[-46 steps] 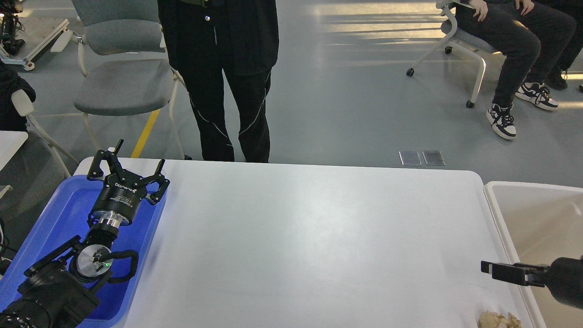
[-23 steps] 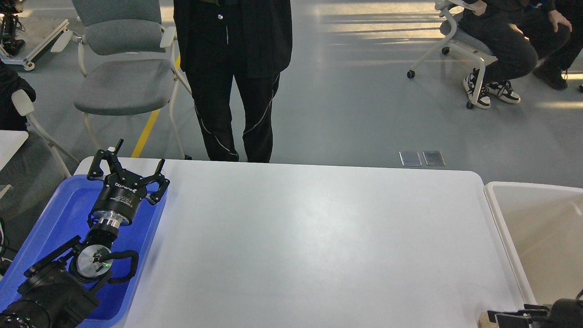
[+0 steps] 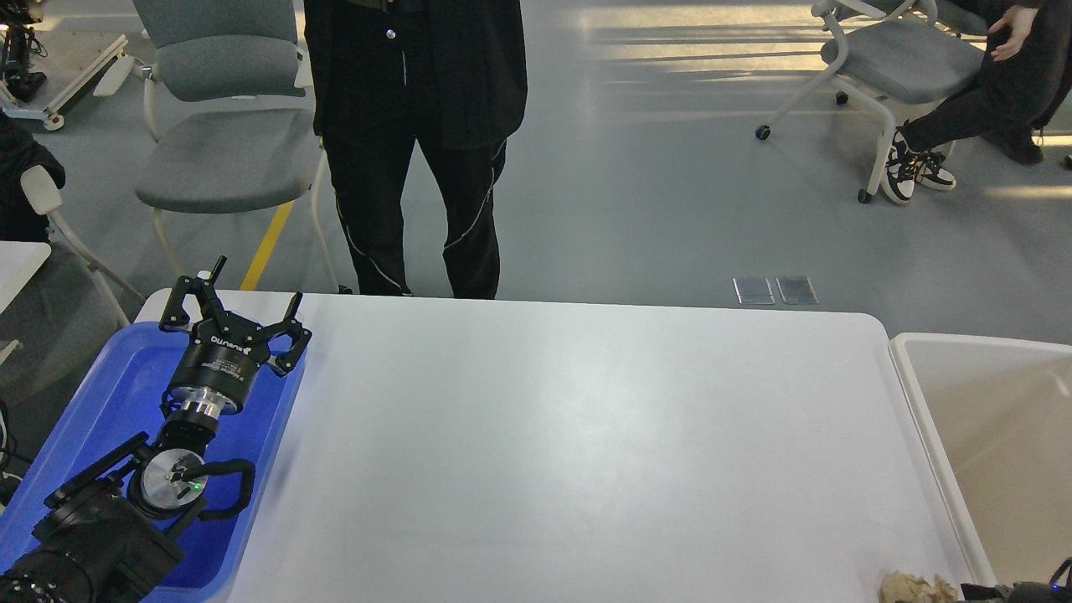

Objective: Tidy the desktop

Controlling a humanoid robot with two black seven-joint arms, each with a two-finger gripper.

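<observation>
The desktop [image 3: 586,435] is a wide white tabletop with rounded corners. A crumpled beige paper wad [image 3: 914,588] lies at its front right corner. My left gripper [image 3: 258,281] is open and empty, held over the far right part of the blue tray [image 3: 126,394] at the table's left end. Only a dark sliver of my right arm [image 3: 1017,593] shows at the bottom right edge, just right of the wad; its fingers are barely in view.
An off-white bin [image 3: 988,402] stands against the table's right end. A person in black [image 3: 414,142] stands at the far edge. Grey chairs [image 3: 222,142] are behind on the left, and a seated person [image 3: 988,92] at the far right.
My right arm has dropped down and almost out of the view at the bottom right. The paper wad shows again. The left arm has not moved. The people behind shifted.
</observation>
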